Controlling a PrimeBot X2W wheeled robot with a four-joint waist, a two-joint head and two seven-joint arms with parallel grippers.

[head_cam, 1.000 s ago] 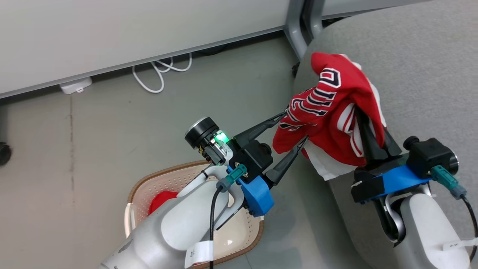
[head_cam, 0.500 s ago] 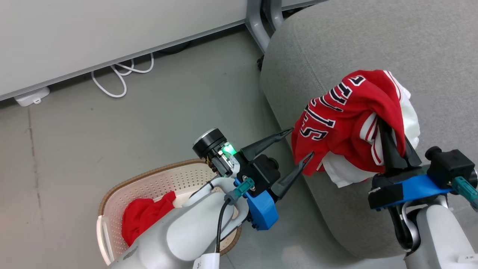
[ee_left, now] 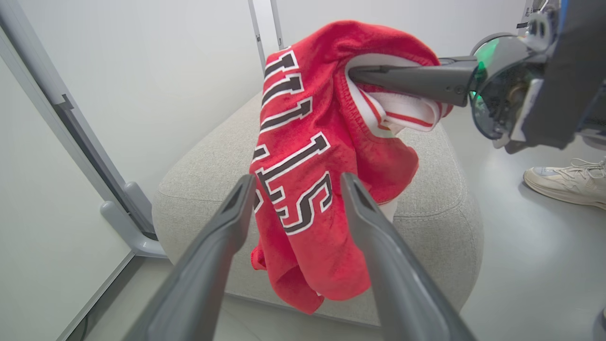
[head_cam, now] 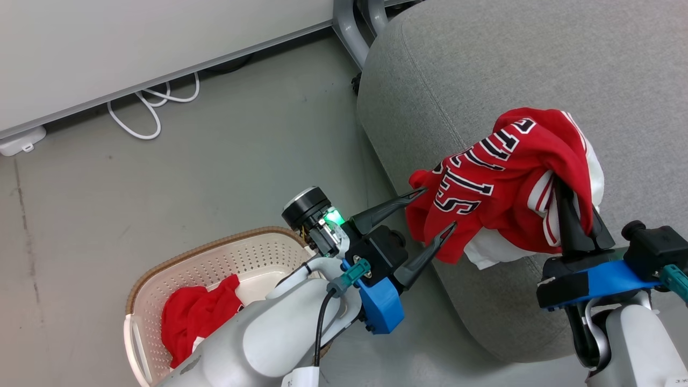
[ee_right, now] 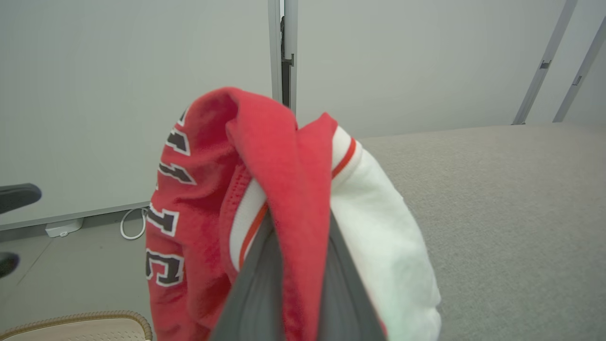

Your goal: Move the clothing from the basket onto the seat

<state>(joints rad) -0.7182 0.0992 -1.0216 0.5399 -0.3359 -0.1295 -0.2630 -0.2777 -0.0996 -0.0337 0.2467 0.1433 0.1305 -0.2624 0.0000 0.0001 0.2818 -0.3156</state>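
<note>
My right gripper [head_cam: 564,188] is shut on a bunched red jersey [head_cam: 500,183] with black-and-white lettering, held up over the near left edge of the grey seat [head_cam: 510,70]. In the right wrist view the jersey [ee_right: 265,156] drapes over the shut right gripper [ee_right: 298,222], with the seat [ee_right: 497,189] behind. My left gripper [head_cam: 438,208] stands open, its fingers on either side of the jersey's hanging end [ee_left: 307,142]. More red clothing [head_cam: 196,317] lies in the cream basket [head_cam: 215,247] on the floor, partly hidden by my left forearm.
A white cable [head_cam: 145,107] and a white adapter [head_cam: 19,142] lie along the pale wall panel. A grey metal leg [head_cam: 346,27] stands by the seat's far corner. A person's shoe [ee_left: 563,182] rests on the floor beyond the seat.
The head camera has swung towards the seat. My right gripper has carried the jersey further in over the seat's edge. The left gripper has stayed open beside the hanging end.
</note>
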